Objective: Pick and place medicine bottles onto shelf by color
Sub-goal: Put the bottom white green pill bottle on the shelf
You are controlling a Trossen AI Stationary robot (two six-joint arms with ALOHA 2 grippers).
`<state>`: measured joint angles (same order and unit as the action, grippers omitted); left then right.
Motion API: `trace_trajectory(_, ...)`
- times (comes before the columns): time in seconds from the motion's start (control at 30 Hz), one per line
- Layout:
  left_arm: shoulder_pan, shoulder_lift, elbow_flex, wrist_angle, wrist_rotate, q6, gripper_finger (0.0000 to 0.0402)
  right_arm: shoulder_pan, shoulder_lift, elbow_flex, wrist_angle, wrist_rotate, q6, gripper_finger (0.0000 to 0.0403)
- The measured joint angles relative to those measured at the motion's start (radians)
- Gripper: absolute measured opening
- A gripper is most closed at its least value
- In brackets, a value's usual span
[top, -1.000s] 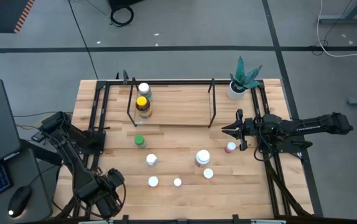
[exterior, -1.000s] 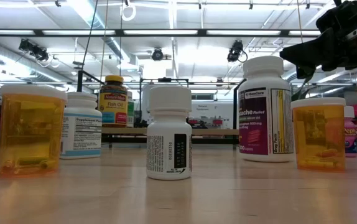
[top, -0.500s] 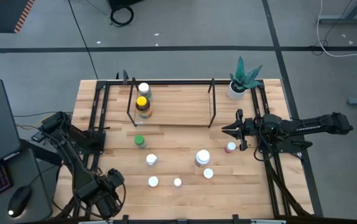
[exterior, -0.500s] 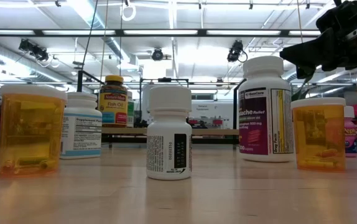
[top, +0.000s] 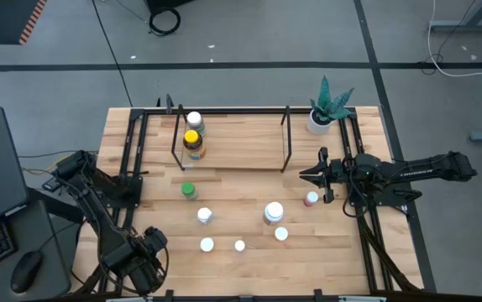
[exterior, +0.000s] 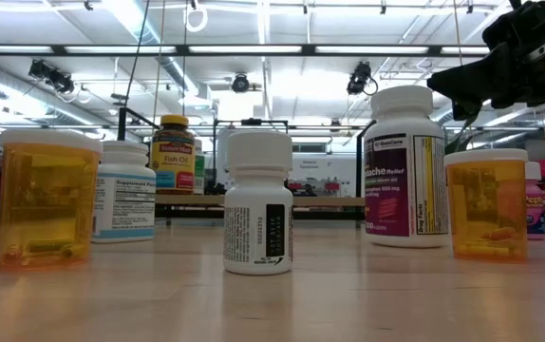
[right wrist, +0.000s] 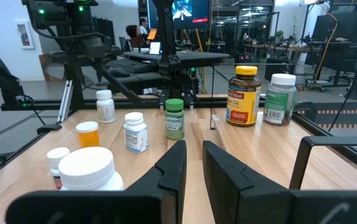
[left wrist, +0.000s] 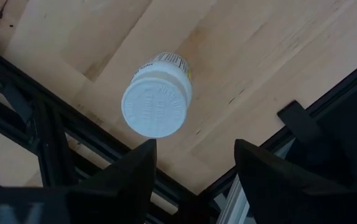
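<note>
On the shelf (top: 241, 155) at the table's far side stand a yellow-capped bottle (top: 192, 140) and a white-capped bottle (top: 194, 120). A green-capped bottle (top: 189, 190), a pink one (top: 311, 199) and several white-capped bottles (top: 273, 212) stand on the table in front of it. My left gripper (left wrist: 194, 168) is open at the near left corner, pointing down. A white-capped bottle (left wrist: 157, 102) stands on the wood below it, off to one side of the fingers' gap. My right gripper (top: 312, 175) is slightly open, held level by the shelf's right end.
A potted plant (top: 329, 105) stands at the far right corner. Black metal rails (left wrist: 48, 134) run along the table's left side under my left gripper. In the low view two orange bottles (exterior: 46, 197) and a large bottle with a purple label (exterior: 404, 166) stand near the front.
</note>
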<state>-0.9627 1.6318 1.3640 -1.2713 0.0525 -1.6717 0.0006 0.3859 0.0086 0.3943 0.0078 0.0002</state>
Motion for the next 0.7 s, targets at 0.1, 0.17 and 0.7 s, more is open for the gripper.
trace_trajectory(0.1,0.000,0.000,0.000,0.000,0.000,-0.001,0.0221,0.000,0.000,0.000,0.000,0.000,0.000,0.0062)
trace_trajectory(0.17,0.000,0.000,0.000,0.000,0.000,-0.001,0.0218,0.000,0.000,0.000,0.000,0.000,0.000,0.0062)
trace_trajectory(0.7,0.000,0.000,0.000,-0.002,0.000,0.006,0.0220,0.000,0.000,0.000,0.000,0.000,0.000,0.0062)
